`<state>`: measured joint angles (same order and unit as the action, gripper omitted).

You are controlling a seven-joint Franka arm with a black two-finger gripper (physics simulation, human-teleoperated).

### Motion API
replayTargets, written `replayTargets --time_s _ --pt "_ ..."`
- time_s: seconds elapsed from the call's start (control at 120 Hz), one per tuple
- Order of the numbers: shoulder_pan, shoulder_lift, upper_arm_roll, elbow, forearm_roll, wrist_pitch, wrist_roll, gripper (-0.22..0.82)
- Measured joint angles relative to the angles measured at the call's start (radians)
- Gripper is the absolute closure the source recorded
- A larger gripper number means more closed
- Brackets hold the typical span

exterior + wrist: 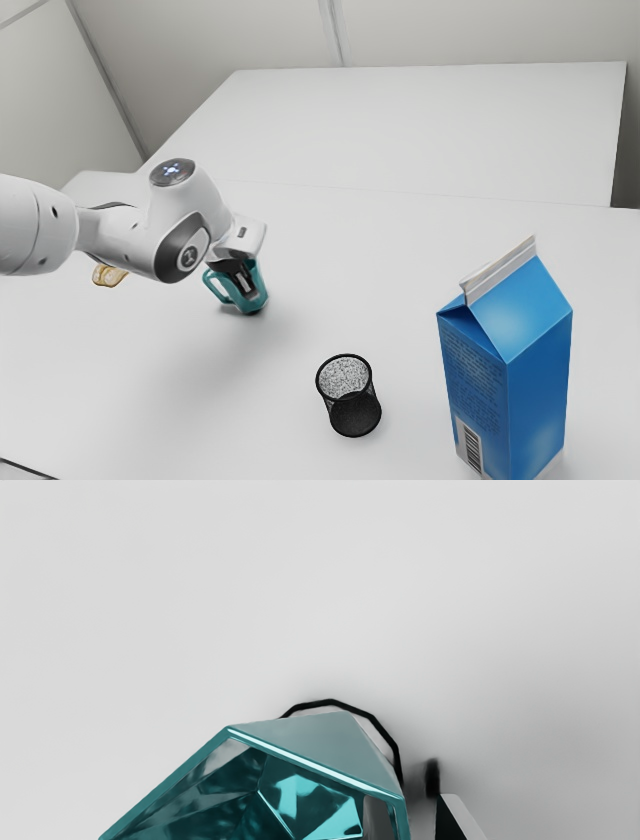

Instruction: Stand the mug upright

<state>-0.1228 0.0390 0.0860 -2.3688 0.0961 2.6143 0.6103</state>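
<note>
The mug [310, 740] looks like hard plastic or glazed ceramic, very glossy, with smooth flat facets, and it stands out against the smooth, matt white table [240, 420] under it. To the exterior view's right of the mug, the cup [352, 408] seems of black metal mesh, and the carton [515, 390] seems of smooth coated paper. Above the mug, the arm [115, 238] has a smooth white plastic-like shell with soft gloss.

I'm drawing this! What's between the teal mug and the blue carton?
A black mesh cup stands between the teal mug and the blue carton. The exterior view shows that.
</note>
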Motion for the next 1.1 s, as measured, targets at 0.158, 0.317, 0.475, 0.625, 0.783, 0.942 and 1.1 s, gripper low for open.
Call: replayTargets --time_s 0.158,0.317,0.475,0.625,0.783,0.942,1.1 --pt "0.001 0.0 0.0 0.0 -0.001 -0.001 -0.001 0.5" --pt "0.008 -0.001 0.0 0.002 -0.001 -0.004 -0.001 0.4" --pt "0.009 -0.005 0.0 0.005 -0.001 -0.008 -0.001 0.31" --pt "0.007 -0.014 -0.001 0.01 -0.001 -0.015 -0.001 0.23" --pt "0.019 -0.058 -0.019 0.011 -0.002 -0.031 -0.001 0.19" --pt "0.01 -0.111 -0.03 0.016 -0.008 -0.053 -0.003 0.16" --pt "-0.001 -0.144 -0.049 0.076 -0.022 -0.091 -0.013 0.1"
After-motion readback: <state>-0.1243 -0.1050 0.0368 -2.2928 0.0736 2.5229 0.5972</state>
